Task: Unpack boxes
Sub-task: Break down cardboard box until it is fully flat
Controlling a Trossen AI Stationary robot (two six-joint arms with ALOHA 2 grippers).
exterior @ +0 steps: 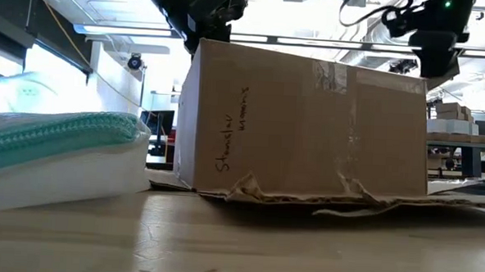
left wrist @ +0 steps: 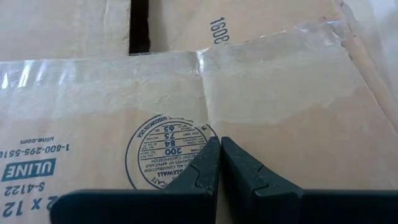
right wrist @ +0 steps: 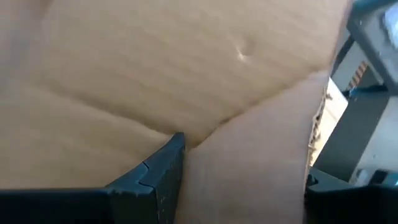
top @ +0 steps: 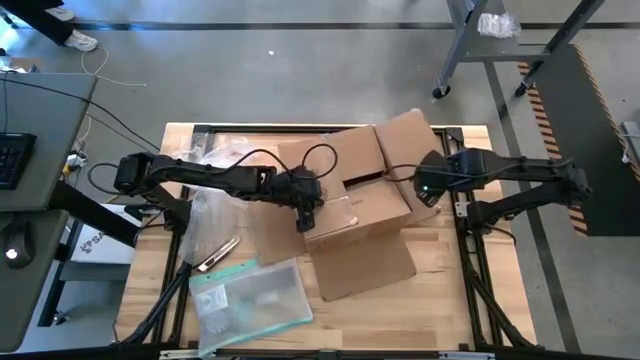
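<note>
Cardboard box [left wrist: 261, 93] reads "ULINE", "S-4122", "1-800-295-551…" beside left gripper [left wrist: 220, 144].

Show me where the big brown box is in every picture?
High view: the cardboard box sits mid-table, flaps spread, between both arms.
Low view: it fills the middle, handwriting on its side.
Left wrist view: its printed top fills the picture, under the shut left pincer.
Right wrist view: a cardboard flap fills the picture.
Shared landmark: the clear tape, also seen low.

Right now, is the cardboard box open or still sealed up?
Partly open. In the high view the cardboard box has flaps spread outward, and a dark gap shows between panels. The left wrist view shows clear tape on the seam. Its contents cannot be seen.
</note>
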